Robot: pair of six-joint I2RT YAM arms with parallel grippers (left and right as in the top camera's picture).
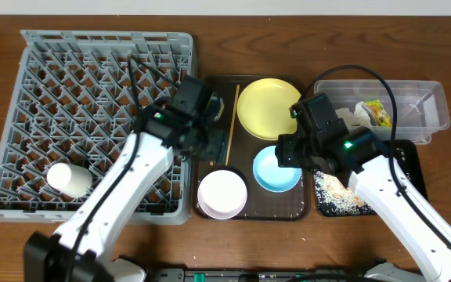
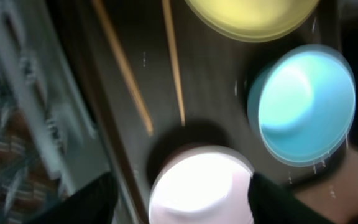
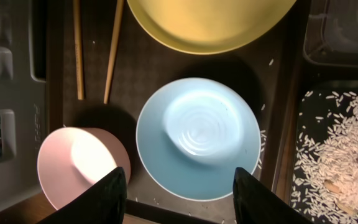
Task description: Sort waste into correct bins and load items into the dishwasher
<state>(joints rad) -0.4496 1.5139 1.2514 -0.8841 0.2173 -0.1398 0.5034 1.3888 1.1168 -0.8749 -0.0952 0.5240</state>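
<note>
Jaws open, nothing held
The left gripper [image 2: 182,199] hangs over the tray near the pinkish-white bowl [image 2: 201,186]; the right gripper [image 3: 179,193] hangs over the light-blue bowl [image 3: 197,137].

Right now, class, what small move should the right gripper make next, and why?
Probably lower onto the light-blue bowl's rim and close: the right gripper hangs open above that bowl, which sits empty on the brown serving tray, and the rice already lies in the black tray.

surface: brown wooden table [image 1: 249,55] | rear: pale wall [image 1: 225,9]
</note>
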